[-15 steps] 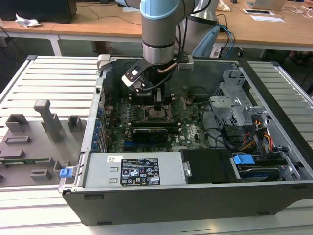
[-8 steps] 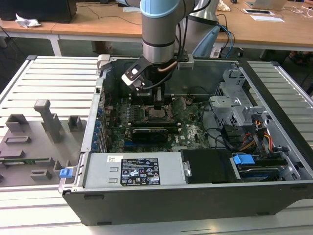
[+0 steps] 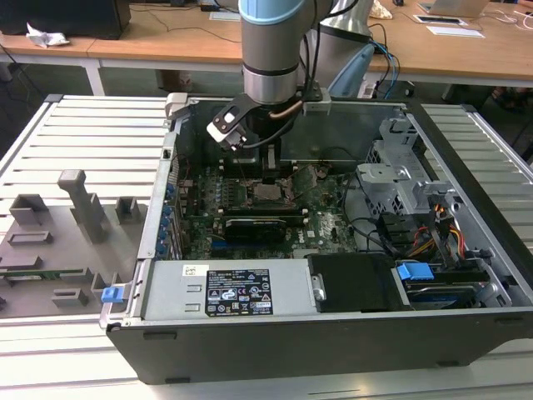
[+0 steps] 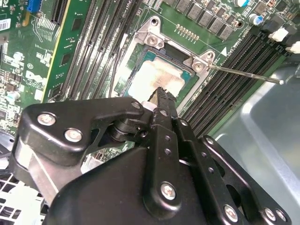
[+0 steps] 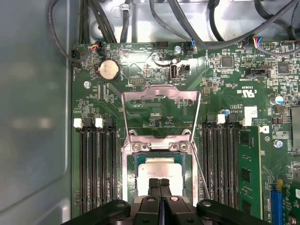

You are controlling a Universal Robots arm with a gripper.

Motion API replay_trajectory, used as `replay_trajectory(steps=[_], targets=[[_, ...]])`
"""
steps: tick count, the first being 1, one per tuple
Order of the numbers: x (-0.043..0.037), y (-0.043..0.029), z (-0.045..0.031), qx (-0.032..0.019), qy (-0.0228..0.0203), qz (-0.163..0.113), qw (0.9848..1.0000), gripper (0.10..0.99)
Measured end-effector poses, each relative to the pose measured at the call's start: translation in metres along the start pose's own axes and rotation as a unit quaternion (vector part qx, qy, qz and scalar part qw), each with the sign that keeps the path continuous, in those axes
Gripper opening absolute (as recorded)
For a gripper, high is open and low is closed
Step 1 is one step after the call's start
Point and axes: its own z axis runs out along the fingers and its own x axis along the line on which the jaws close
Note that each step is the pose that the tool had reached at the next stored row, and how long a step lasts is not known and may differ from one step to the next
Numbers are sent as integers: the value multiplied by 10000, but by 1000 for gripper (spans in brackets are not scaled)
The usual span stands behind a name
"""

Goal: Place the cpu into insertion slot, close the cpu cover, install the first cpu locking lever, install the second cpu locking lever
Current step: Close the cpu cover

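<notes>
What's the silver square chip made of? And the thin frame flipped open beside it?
The cpu seems to have a metal top: dull silver with a soft, cloudy shine. The cpu cover looks like thin sheet metal, probably steel: brighter silver with bent edges. Which metal exactly cannot be told.

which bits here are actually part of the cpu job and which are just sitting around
Job:
- cpu, lying in the insertion slot
- cpu cover, open
- locking lever
- gripper, jaws shut over the cpu

Lying about:
- coin battery
- memory slots
- cables
- grey fixtures
</notes>
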Motion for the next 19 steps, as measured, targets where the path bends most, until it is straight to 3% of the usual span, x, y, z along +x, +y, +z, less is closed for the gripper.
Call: replay_trajectory(steps=[7, 13, 19], targets=[[1, 3, -66, 7, 0, 1, 10000, 106], [3, 35, -127, 105, -4, 2, 9999, 106], [6, 43, -242, 114, -3, 2, 9999, 106]])
